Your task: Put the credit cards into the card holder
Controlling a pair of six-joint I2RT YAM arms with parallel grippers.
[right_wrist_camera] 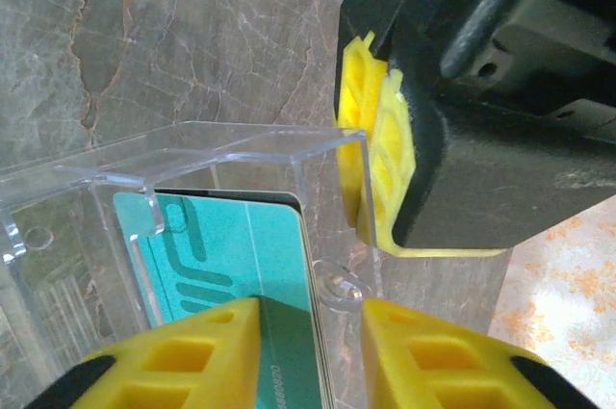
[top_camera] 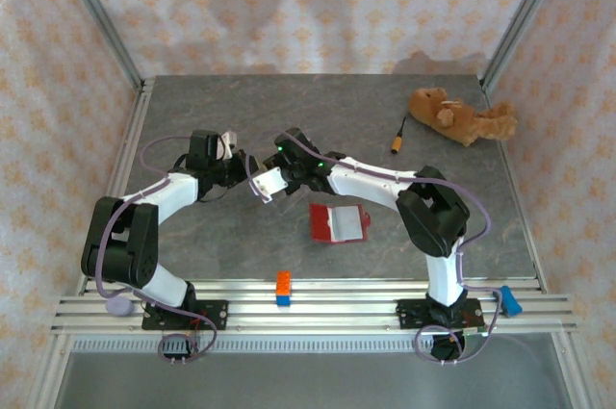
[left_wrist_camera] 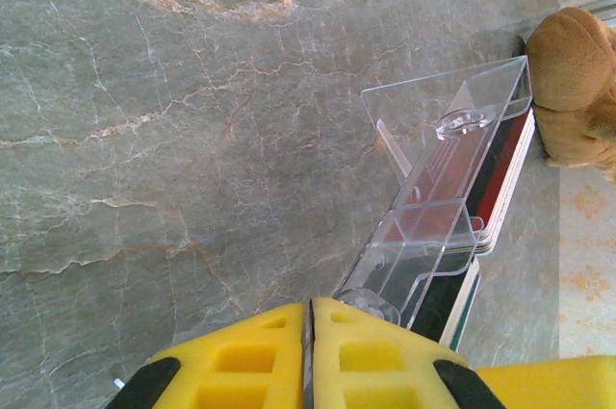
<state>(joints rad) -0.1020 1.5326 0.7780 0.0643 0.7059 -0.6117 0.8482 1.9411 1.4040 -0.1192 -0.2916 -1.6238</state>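
**Right arm lines up on a teal card in the tray**

We judge the step in hand to be picking the first card. The card holder (top_camera: 339,222) lies open on the table, to the right of the clear tray (left_wrist_camera: 438,188) and nearer the arm bases. As far as we can tell, it holds no card yet. The credit cards (left_wrist_camera: 502,183) sit stacked inside the tray.

The left gripper (left_wrist_camera: 310,318) has its yellow pads pressed together at one end of the tray. From the right wrist they appear pinched on the tray's thin wall, steadying it. The right gripper (right_wrist_camera: 308,332) sits at the tray's open side with its jaws apart, straddling the edge of the teal card (right_wrist_camera: 221,245). One pad overlaps the card's face, and a gap shows between the stack's edge and the other pad, so nothing is gripped yet.

The next move calls for the jaws to pinch that one card alone, then draw it out past the tray wall. The cards are thin and packed close, so a second one may come along.
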